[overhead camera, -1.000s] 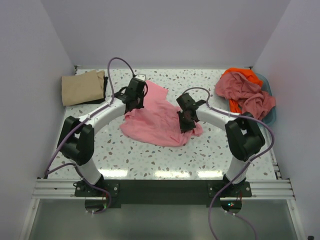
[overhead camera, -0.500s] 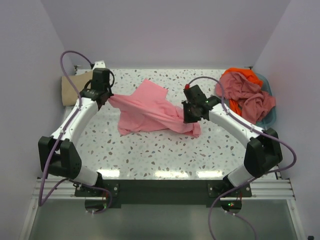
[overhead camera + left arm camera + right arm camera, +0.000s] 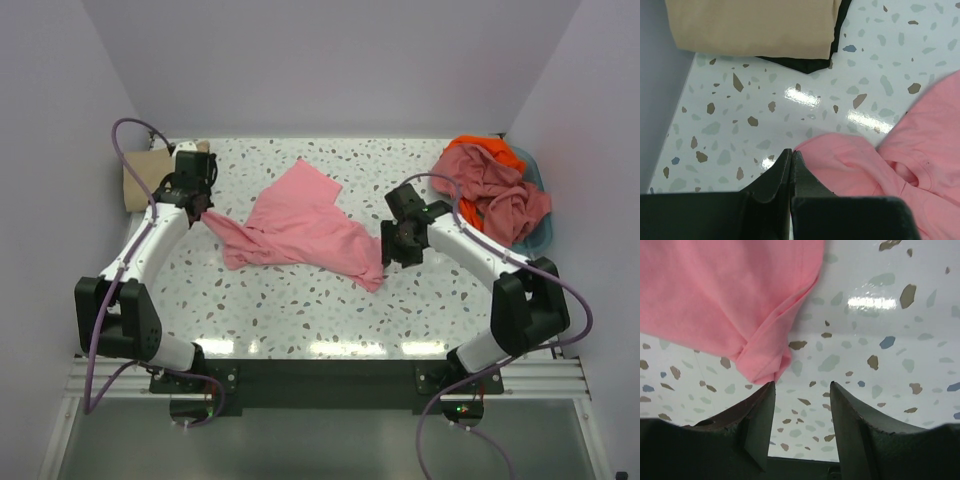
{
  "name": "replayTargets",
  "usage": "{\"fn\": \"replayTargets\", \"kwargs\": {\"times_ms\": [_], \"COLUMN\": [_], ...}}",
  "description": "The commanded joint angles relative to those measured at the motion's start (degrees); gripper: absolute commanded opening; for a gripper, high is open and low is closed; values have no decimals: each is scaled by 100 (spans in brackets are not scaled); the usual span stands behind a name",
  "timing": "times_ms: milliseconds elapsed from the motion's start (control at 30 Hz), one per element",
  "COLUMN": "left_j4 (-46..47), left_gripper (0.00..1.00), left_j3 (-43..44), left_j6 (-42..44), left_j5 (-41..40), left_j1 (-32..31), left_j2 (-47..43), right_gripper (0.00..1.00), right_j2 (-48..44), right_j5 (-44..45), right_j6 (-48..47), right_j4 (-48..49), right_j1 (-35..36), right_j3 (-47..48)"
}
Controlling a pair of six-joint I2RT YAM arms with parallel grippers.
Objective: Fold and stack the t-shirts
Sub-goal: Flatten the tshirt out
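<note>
The top camera looks down from above and behind the arm bases over the whole surface (image 3: 300, 310). The wrist cameras look steeply down from close past the left gripper (image 3: 791, 152) and right gripper (image 3: 802, 385). All three views share the pink t-shirt (image 3: 300, 225).

A teal-blue plastic basket (image 3: 536, 175) is sitting at the far right corner of the white speckled terrazzo table (image 3: 300, 310); a flat black fabric layer (image 3: 805, 64) is lying near its far left corner.
</note>
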Motion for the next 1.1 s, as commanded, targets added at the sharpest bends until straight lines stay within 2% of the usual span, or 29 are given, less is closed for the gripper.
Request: {"fn": "replayTargets", "kwargs": {"times_ms": [0,67,333,467,767,1067], "left_j4": [104,104,26,-10,-27,-36], "left_gripper": [0,0,0,0,0,0], "left_j3": [34,8,-71,-89,-45,16], "left_j6": [49,31,31,40,49,110], "left_j5": [19,99,240,257,416,609], "left_j1": [5,5,5,5,5,13], "left_j2": [-144,-152,-223,-275,-214,-74], "right_gripper": [52,53,54,54,54,54], "right_j2": [231,555,1566,1866,2156,2244], "right_j5": [-159,-282,-616,-476,-432,-642], "right_j6": [24,-11,190,59,50,85], "right_j4": [347,462,1156,1218,1456,1789], "right_j1": [-231,-292,-600,-653,-969,-987], "right_j3": [389,713,1031,1339,1374,917]}}
